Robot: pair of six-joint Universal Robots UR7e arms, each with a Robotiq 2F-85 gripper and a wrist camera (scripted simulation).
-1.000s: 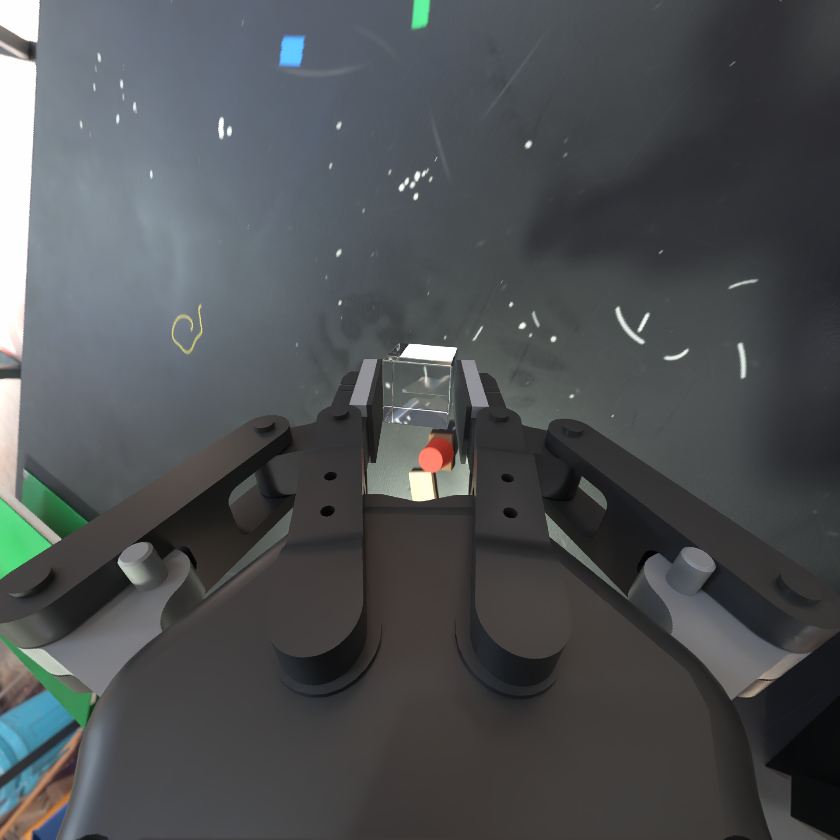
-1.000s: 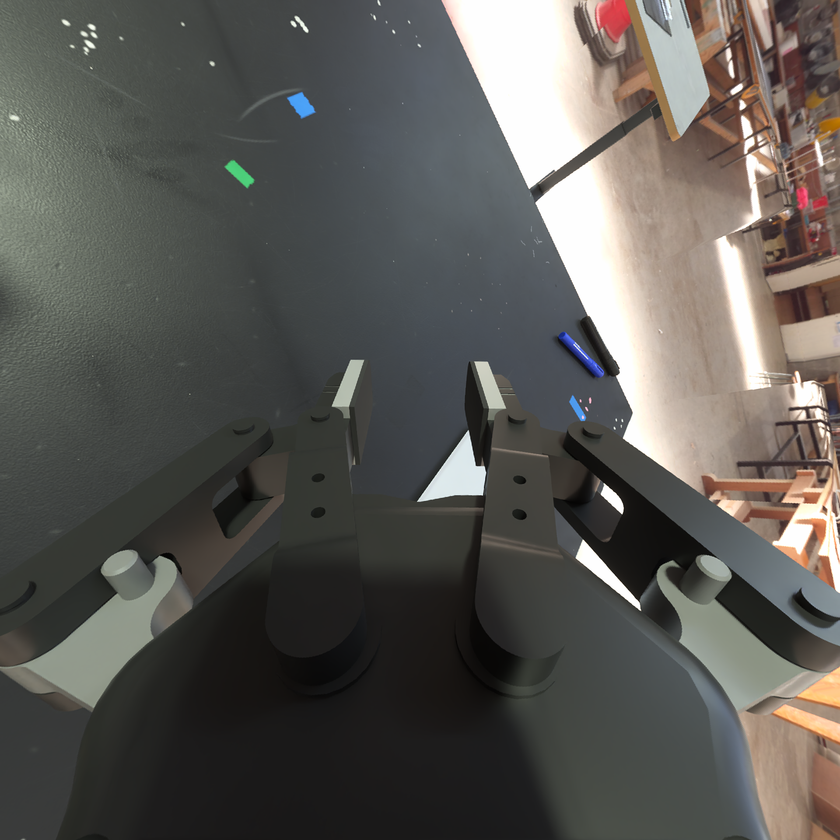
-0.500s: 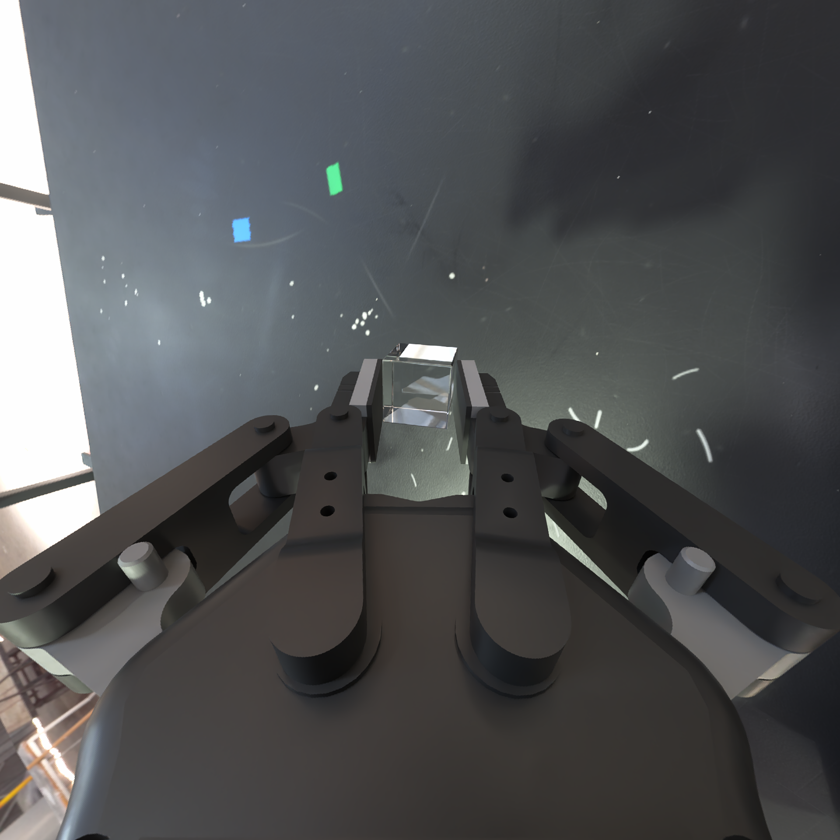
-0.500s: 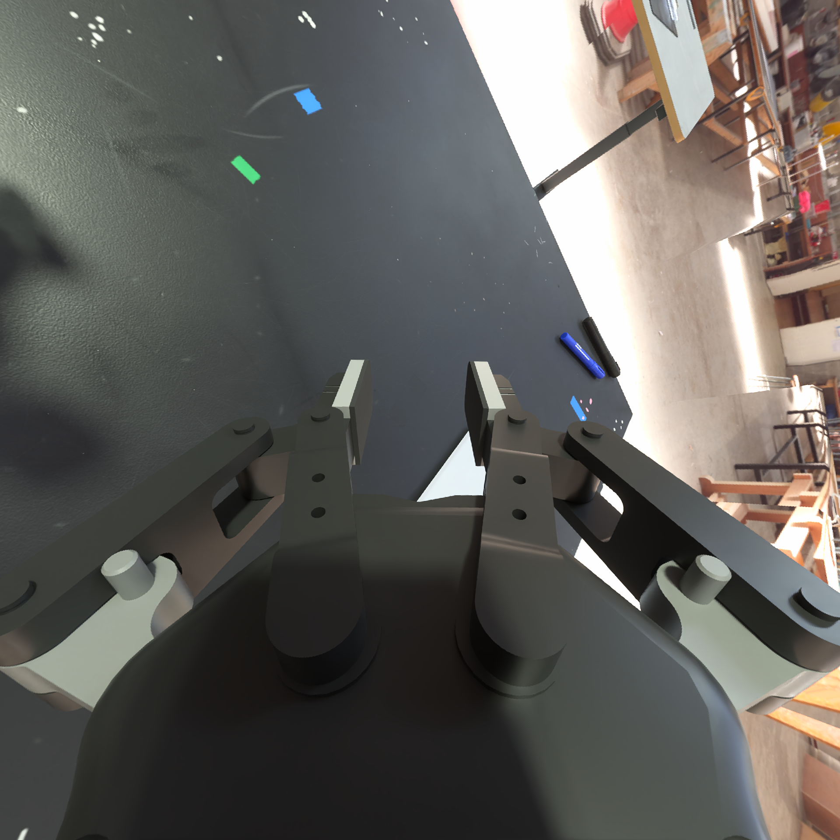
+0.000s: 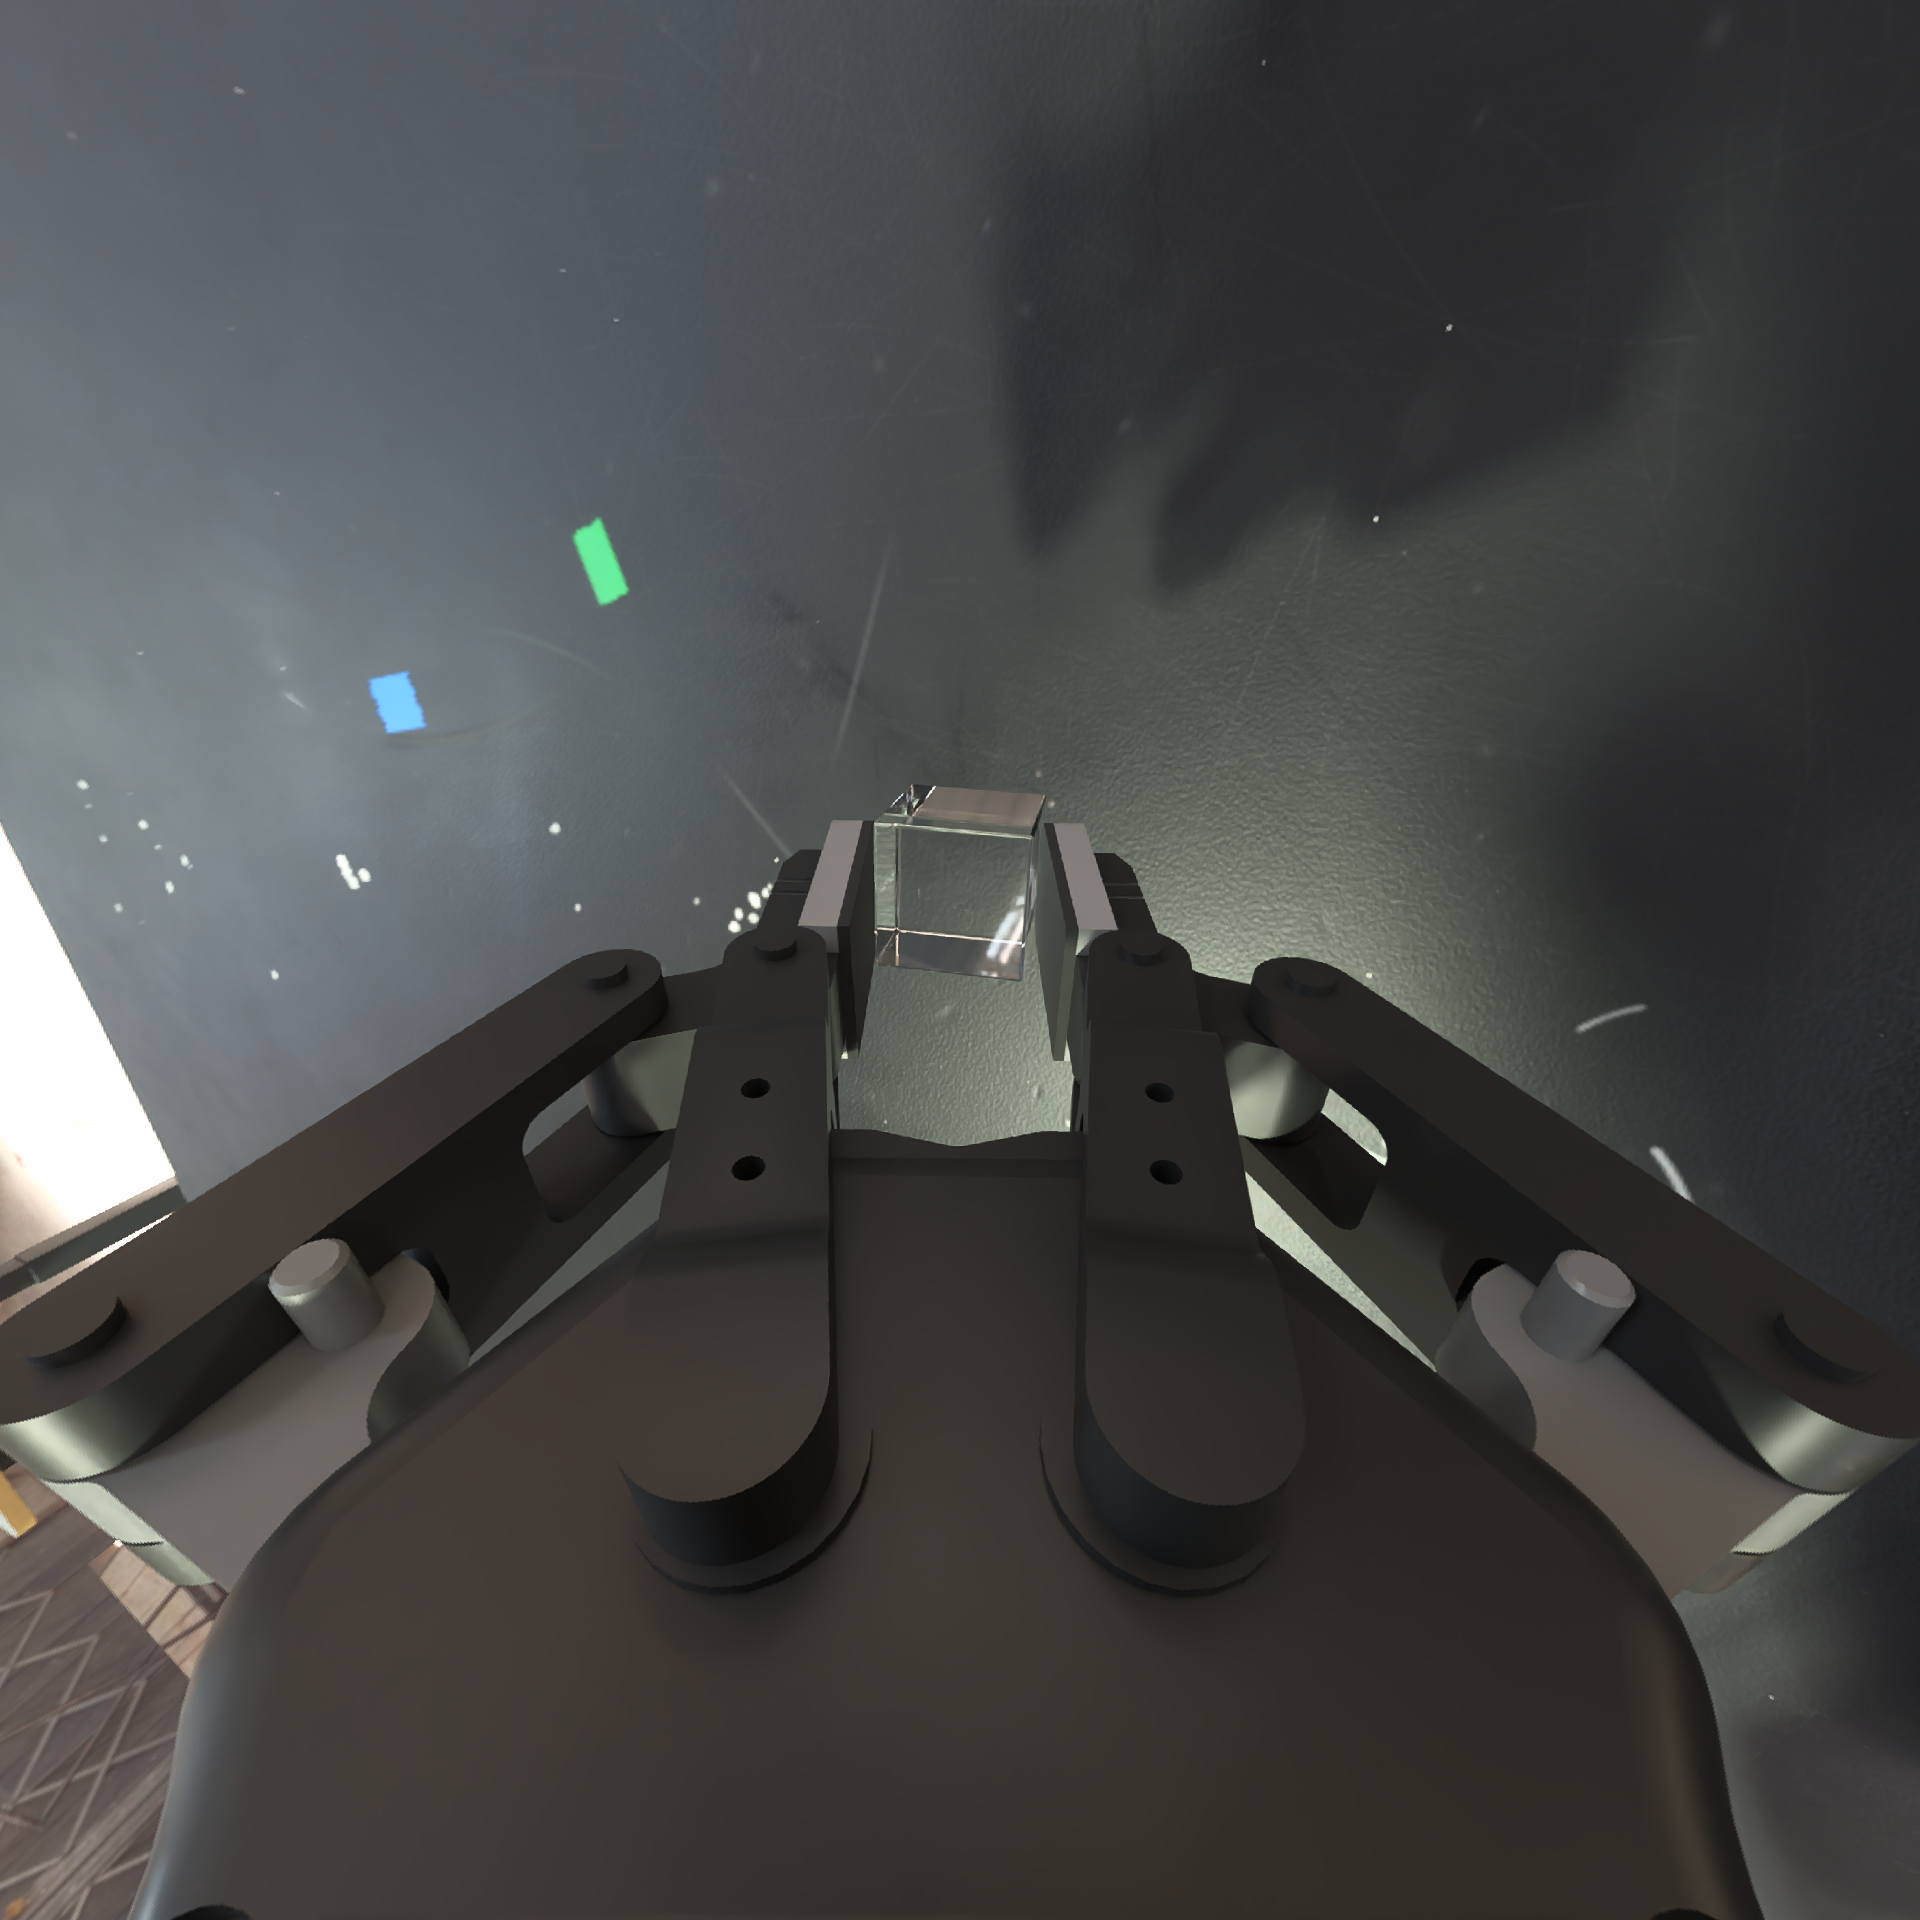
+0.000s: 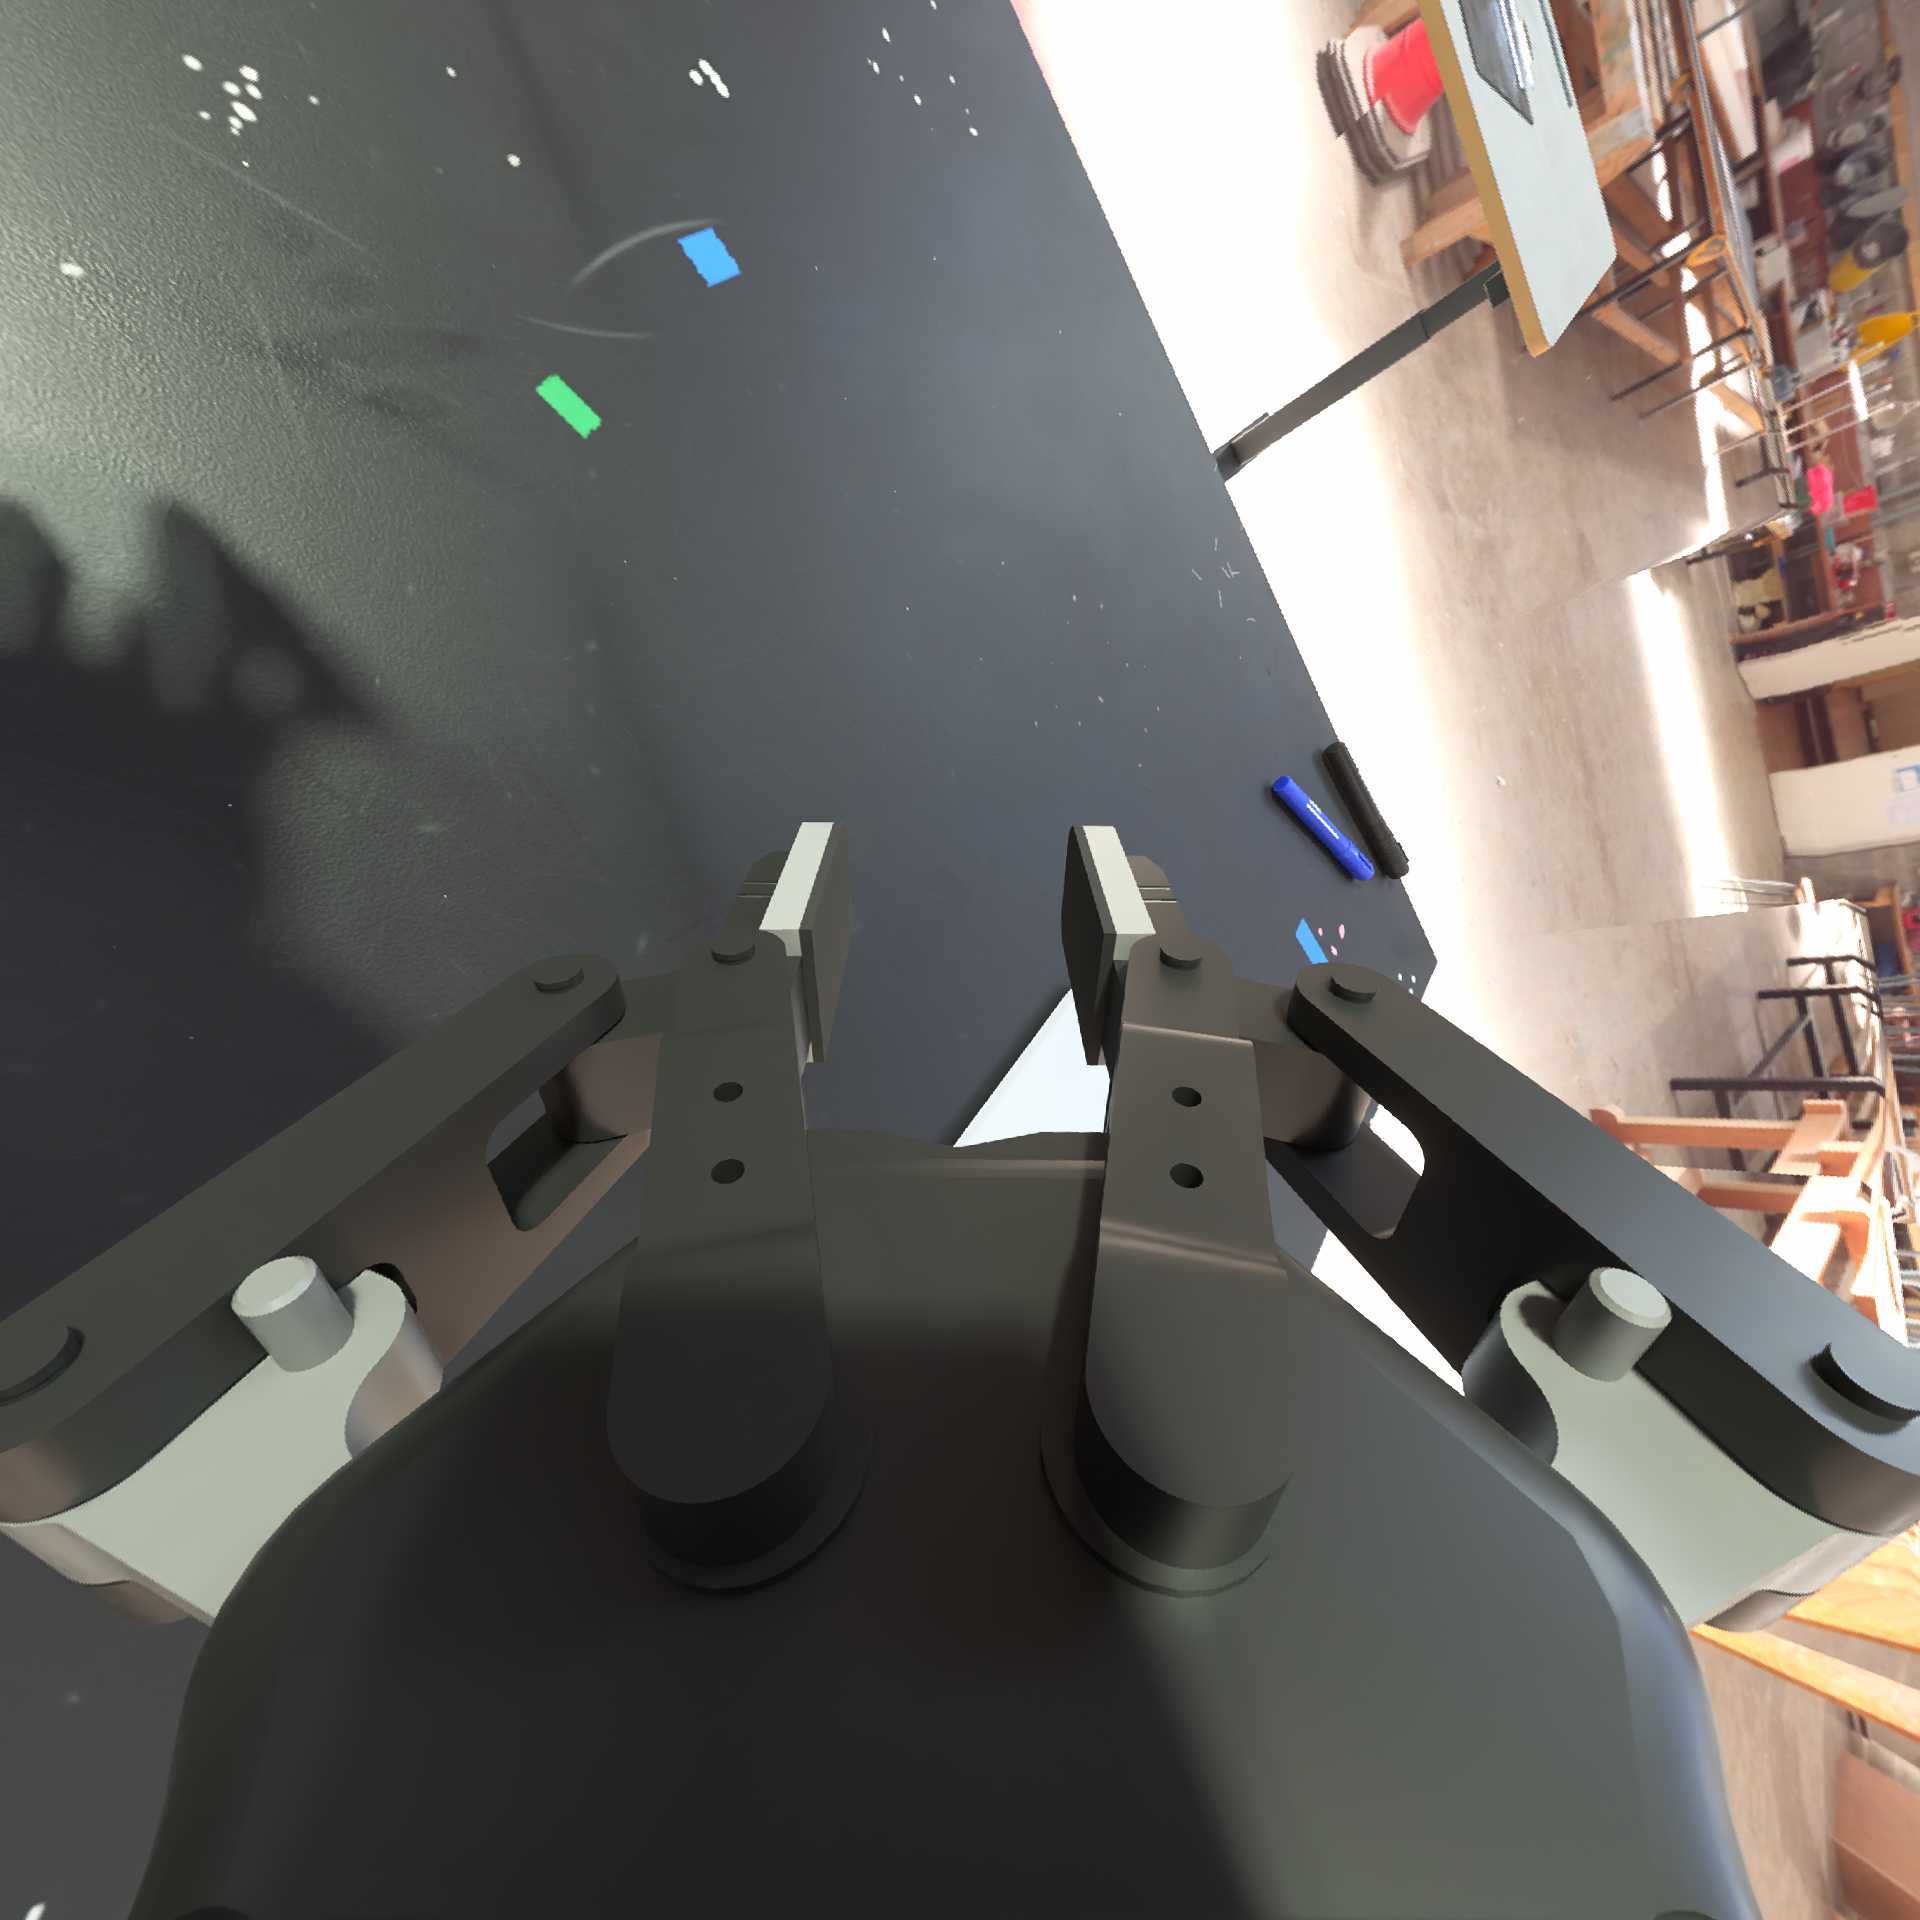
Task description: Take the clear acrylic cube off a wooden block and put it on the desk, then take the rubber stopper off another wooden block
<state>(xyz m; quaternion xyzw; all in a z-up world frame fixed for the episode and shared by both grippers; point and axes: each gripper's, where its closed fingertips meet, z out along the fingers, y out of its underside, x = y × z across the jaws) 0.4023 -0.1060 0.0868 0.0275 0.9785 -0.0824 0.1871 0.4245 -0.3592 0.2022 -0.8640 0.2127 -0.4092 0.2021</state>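
Observation:
My left gripper [image 5: 956, 894] is shut on the clear acrylic cube [image 5: 961, 891], which sits between the two pads above the dark desk [image 5: 1351, 779]. No wooden block and no rubber stopper show in either view now. My right gripper [image 6: 951, 914] is open and empty above the dark desk [image 6: 831, 582], near its right edge.
A green tape patch [image 5: 601, 561] and a blue tape patch [image 5: 397, 702] lie on the desk; both also show in the right wrist view, green [image 6: 568, 405] and blue [image 6: 710, 256]. A blue marker [image 6: 1320, 828] and a black marker [image 6: 1364, 810] lie near the desk's right edge. A gripper shadow [image 6: 156, 665] falls on the desk.
My left gripper has carried the cube away from the red stopper and wooden blocks, which have left the view; the tape patches have slid down the frame. The right gripper has barely moved.

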